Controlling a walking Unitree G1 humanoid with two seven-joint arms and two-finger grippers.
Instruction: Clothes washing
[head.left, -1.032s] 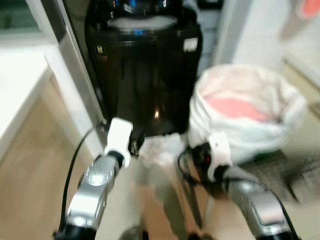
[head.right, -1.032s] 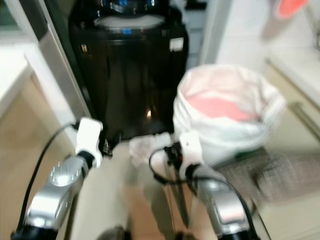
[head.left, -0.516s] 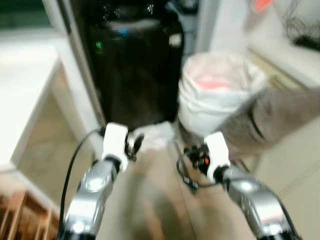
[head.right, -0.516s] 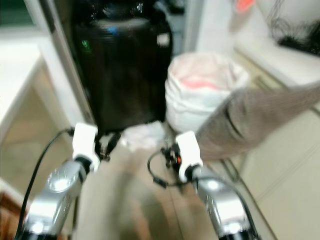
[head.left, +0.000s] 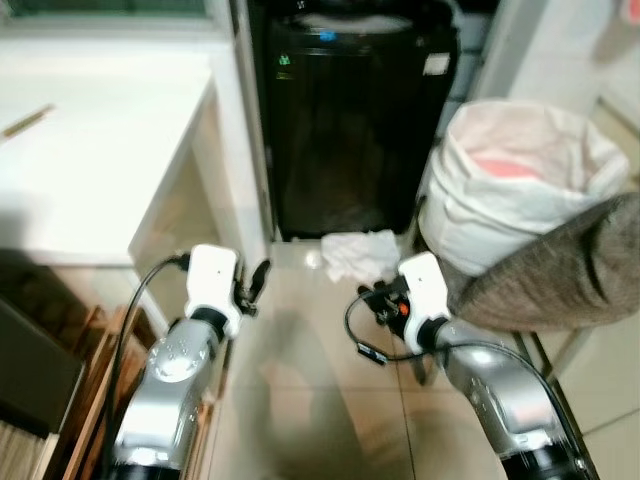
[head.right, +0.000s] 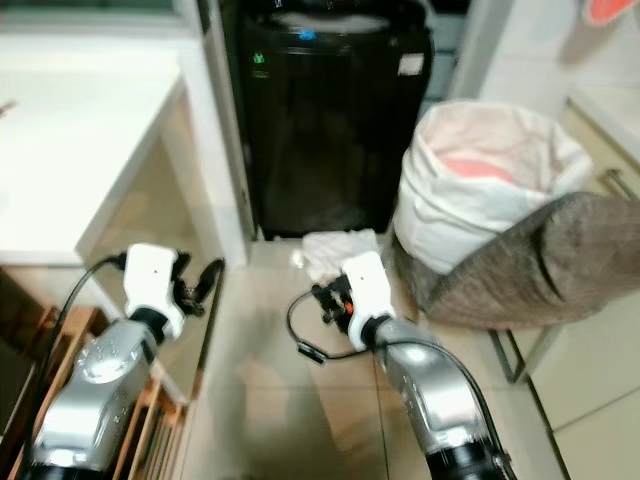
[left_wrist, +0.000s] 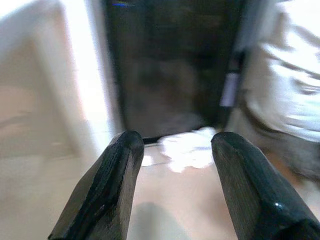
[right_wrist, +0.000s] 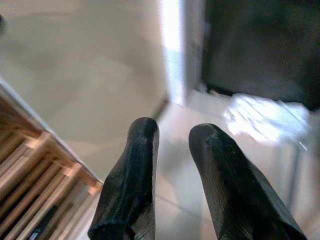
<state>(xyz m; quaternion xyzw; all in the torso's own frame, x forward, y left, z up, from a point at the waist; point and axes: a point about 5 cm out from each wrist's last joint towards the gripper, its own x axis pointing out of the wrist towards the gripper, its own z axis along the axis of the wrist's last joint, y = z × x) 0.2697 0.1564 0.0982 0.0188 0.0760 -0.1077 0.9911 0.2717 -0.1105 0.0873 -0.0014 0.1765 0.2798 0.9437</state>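
Laundry is what the next move hangs on: a crumpled white cloth lies on the tiled floor just above the middle of the head view, at the foot of the black washing machine and touching or nearly touching its base. It sits between the two arms and ahead of both. The right gripper looks the nearer, with the cloth just above it in the frame; the left gripper stands further off to the picture's left, close beside the white counter. The cloth's longer spread runs roughly across the frame, parallel to the machine's front. In the left wrist view that gripper's fingers are spread wide with nothing between them, and the cloth shows beyond the gap. In the right wrist view the fingers stand a narrow gap apart, also empty, with the cloth off to one side. A white laundry bag with something pink in it fills the upper right, and a grey-brown knitted garment is draped just below it.
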